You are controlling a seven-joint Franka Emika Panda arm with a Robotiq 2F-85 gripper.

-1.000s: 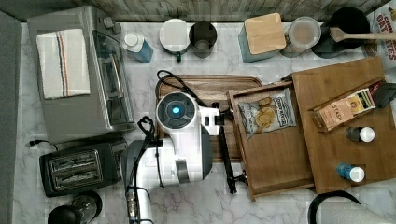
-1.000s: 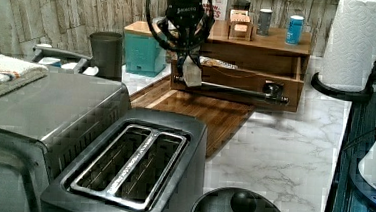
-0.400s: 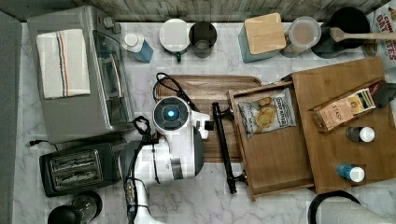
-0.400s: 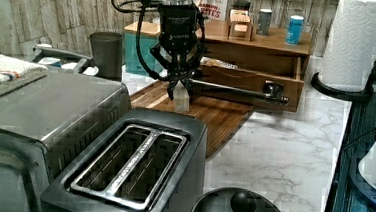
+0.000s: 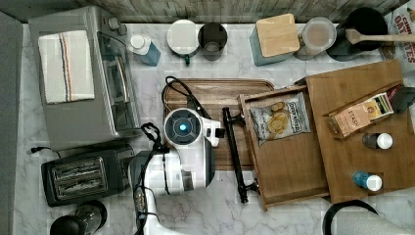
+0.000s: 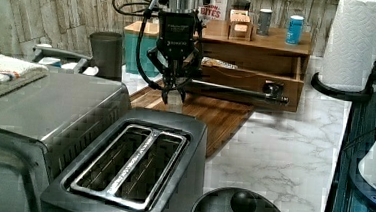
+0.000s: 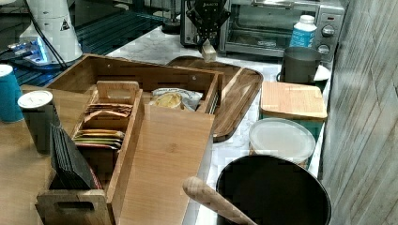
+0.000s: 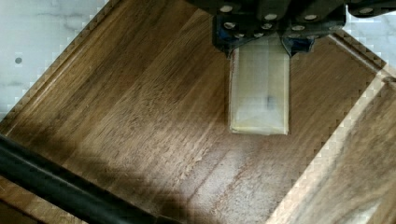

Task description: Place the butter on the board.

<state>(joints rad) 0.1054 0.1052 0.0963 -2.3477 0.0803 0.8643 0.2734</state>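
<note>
**Butter held over the board**

I am seeing the gripper (image 6: 173, 96) clamping its fingers on the butter (image 8: 259, 93), a pale wrapped stick hanging below the fingertips just above the dark wooden board (image 8: 140, 116). In the right view the butter (image 7: 208, 50) is sitting low over the board's (image 7: 239, 89) far end, in front of the toaster oven (image 7: 277, 26); I cannot tell whether it is touching the wood. Beside the board, the open wooden drawer (image 5: 288, 166) is holding a bag of chips (image 5: 280, 119). On the shelf unit beside it, a tea box (image 5: 359, 115) is lying next to two small bottles (image 5: 378, 141). In the right view, a dark pot (image 7: 272, 192) is holding a wooden spoon (image 7: 213, 199).
</note>
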